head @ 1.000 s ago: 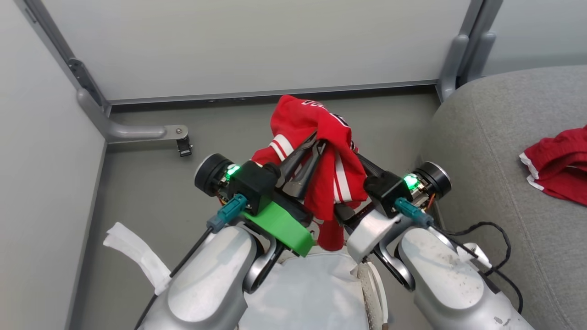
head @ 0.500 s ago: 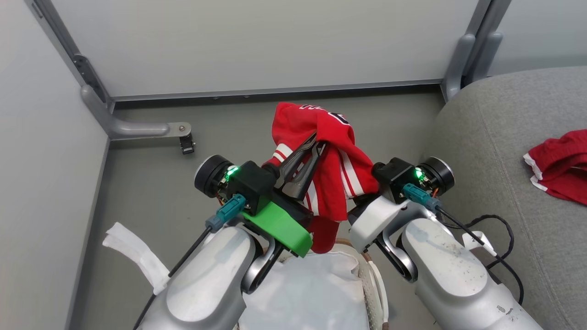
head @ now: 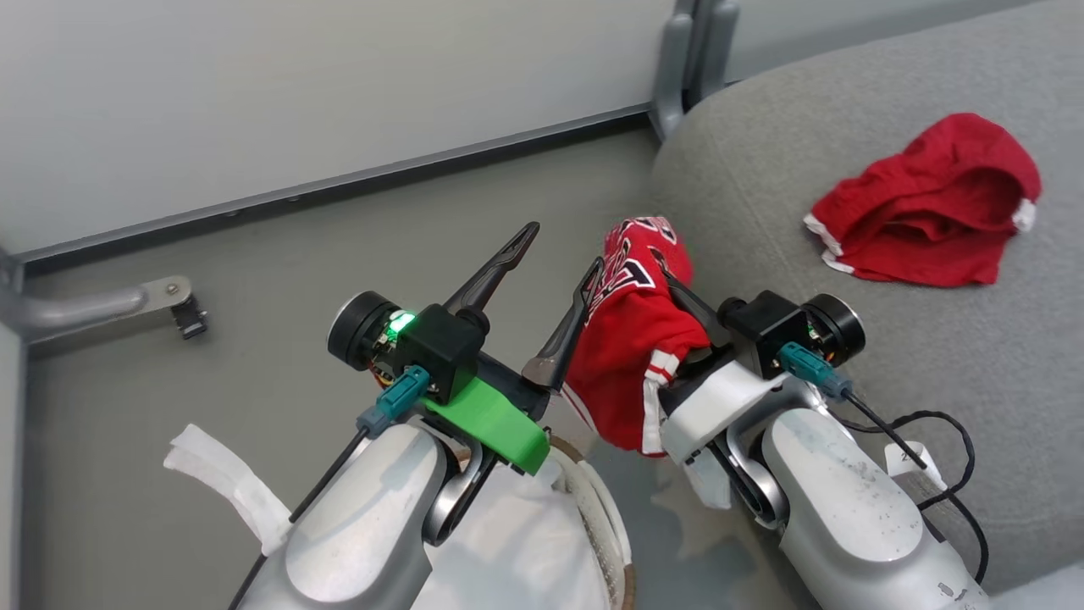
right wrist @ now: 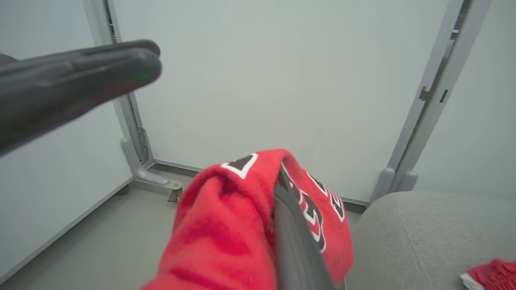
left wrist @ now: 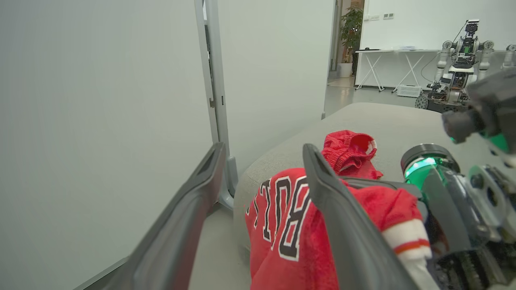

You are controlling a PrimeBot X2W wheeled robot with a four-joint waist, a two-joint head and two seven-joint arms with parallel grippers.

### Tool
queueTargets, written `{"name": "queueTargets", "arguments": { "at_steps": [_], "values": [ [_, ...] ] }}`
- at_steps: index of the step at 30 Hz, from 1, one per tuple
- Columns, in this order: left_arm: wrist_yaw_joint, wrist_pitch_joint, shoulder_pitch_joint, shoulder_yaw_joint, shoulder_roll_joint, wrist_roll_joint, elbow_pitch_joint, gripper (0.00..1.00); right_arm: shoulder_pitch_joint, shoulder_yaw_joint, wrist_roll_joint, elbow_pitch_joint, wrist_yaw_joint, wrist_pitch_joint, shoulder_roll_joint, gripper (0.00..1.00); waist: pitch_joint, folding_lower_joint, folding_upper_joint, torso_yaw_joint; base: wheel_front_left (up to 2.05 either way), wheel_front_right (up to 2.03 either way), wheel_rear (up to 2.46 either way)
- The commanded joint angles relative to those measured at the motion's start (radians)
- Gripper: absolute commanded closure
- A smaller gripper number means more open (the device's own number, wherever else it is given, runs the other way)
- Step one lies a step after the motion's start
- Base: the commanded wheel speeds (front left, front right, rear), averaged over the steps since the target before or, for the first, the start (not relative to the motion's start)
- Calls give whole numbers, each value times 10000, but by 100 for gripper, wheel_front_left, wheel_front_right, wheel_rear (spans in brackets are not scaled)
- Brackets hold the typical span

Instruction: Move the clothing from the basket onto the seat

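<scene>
**STATUS: JERSEY IN RIGHT HAND, BESIDE THE SEAT**

**Head view.** Observe that the right hand [head: 673,288] is clenched on the red jersey [head: 631,356]. One dark finger lies across the top of the cloth, and the other is hidden in the folds. The jersey hangs clear of the floor [head: 279,254], between the basket [head: 605,525] and the seat [head: 762,169], just beside the seat's rounded edge. The left hand [head: 565,246] is spread wide and grips nothing. Its inner finger stands just beside the jersey, and you cannot tell whether they touch. A white liner [head: 508,559] covers the basket under the left forearm. A second red garment [head: 927,212] with white trim lies crumpled on the seat, well apart from the jersey.

**Left wrist view.** Note the two spread fingers of the left hand with bare space between them. Black white-outlined letters show on the jersey [left wrist: 282,225], with the second garment [left wrist: 348,151] on the seat beyond it. Another robot [left wrist: 459,60] stands far back.

**Right wrist view.** The jersey [right wrist: 225,225] drapes over the right hand, one finger [right wrist: 294,233] showing through it. A blurred left finger [right wrist: 80,76] crosses the upper left.
</scene>
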Motion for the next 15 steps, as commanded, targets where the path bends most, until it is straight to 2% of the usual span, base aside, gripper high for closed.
{"name": "queueTargets", "arguments": {
  "at_steps": [1,8,11,15],
  "values": [
    [-29,-6,160,-13,91,68,-32,0,168,-110,-67,-150,-14,-4,-7,100,549,1,0,-1903,0,0,0],
    [-29,-8,132,-165,317,100,-22,0,379,-972,-389,-815,-14,-4,-11,100,1053,1,0,-3263,0,0,0],
    [-29,-6,21,-263,455,115,-93,0,106,-1613,-717,-1108,-14,-6,-1,100,1382,1,0,-3535,0,0,0],
    [-29,-6,-87,-450,709,152,-215,0,-764,-2425,-1517,-1231,-14,-6,7,100,1894,1,0,-3548,0,0,0]
  ]
}}
